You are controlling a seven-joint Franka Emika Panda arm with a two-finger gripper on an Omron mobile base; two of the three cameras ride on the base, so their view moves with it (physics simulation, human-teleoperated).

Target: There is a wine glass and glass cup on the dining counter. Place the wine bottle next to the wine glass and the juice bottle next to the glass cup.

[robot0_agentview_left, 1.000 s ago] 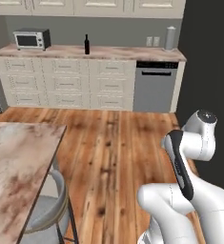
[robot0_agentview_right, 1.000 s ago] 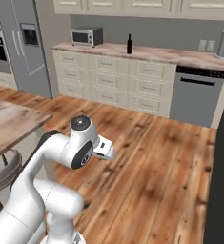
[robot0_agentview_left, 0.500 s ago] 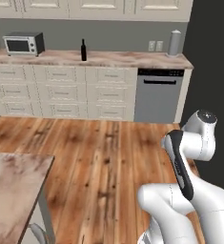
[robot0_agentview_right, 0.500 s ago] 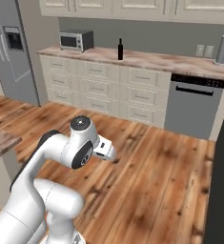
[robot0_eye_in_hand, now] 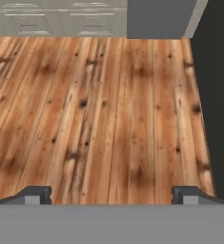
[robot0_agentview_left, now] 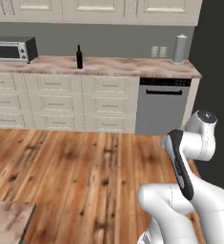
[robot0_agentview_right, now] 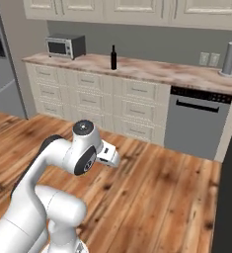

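The wine bottle (robot0_agentview_left: 79, 57) (robot0_agentview_right: 113, 58), tall, slim and black, stands upright on the far cabinet-backed worktop to the right of the microwave. A corner of the dining counter (robot0_agentview_left: 8, 221), marbled reddish-brown and cream, shows at the lower left of the left base view. My gripper (robot0_eye_in_hand: 111, 195) is open with nothing between its fingertips (robot0_eye_in_hand: 37, 194), and it looks down at bare wooden floor. It is folded close to the base, far from the bottle. The wine glass, glass cup and juice bottle are out of view.
A microwave (robot0_agentview_left: 13, 48) (robot0_agentview_right: 64, 46) sits on the worktop's left end and a grey cylinder (robot0_agentview_left: 180, 48) (robot0_agentview_right: 231, 58) on its right end. A dishwasher (robot0_agentview_left: 162, 105) is under the worktop. A fridge (robot0_agentview_right: 1, 59) stands at the left, a dark wall (robot0_agentview_left: 218, 71) at the right. Wooden floor lies between.
The whole picture has shifted as the base drove: the back worktop looks nearer and the dining counter has slid to the lower left corner. The arm's pose and open gripper are unchanged.
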